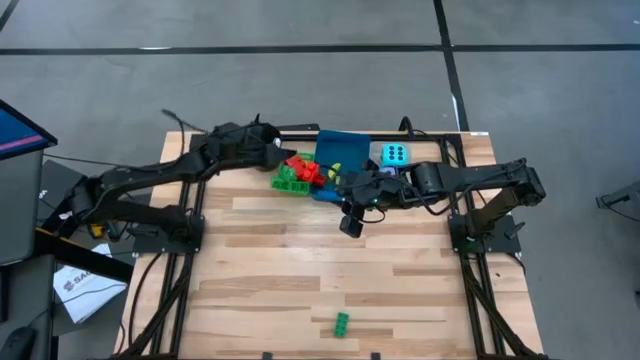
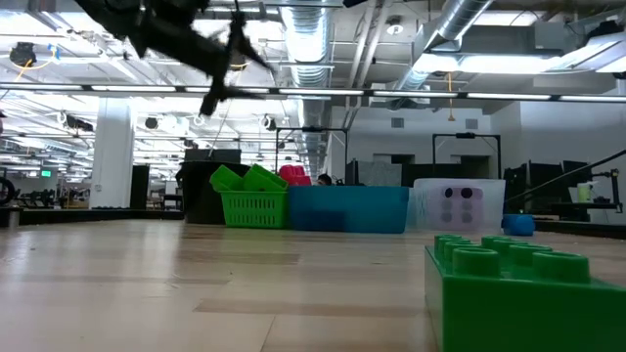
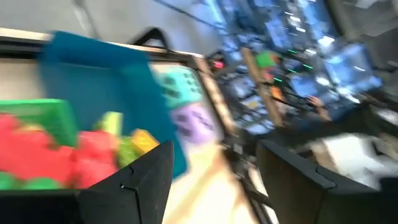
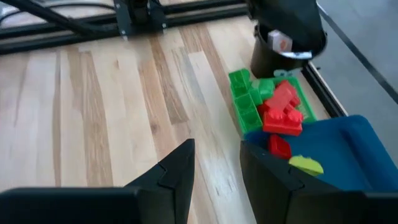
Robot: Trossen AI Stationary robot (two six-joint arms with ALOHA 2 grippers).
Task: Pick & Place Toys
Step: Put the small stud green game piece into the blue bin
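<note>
L arm: it reached over the table's far-left part; left gripper (image 1: 283,153) stood just beside the green tray (image 1: 291,178). In the left wrist view its fingers (image 3: 134,186) were spread, nothing between them.
Green tray: packed w/ red bricks (image 1: 303,168) and green ones, heaped above the rim.
Blue tray: blue tray (image 1: 342,148) touched the green one on its right; a yellow brick (image 4: 305,165) and a small red one (image 4: 278,146) lay inside.
R arm: right gripper (image 1: 352,222) hung over bare wood near the blue tray's front edge; fingers (image 4: 177,168) parted w/ a narrow gap, holding nothing.
Cyan die: cyan die (image 1: 395,154) sat right of the blue tray, beyond the R arm.
Lone brick: a green brick (image 1: 342,322) lay at the table's near edge, well apart from both grippers.
Handling (est.): bricks probably light, stiff, smooth; best pinched across the flat sides, not the studs. The die looked like foam, so prob. soft; grip on opposite faces.
</note>
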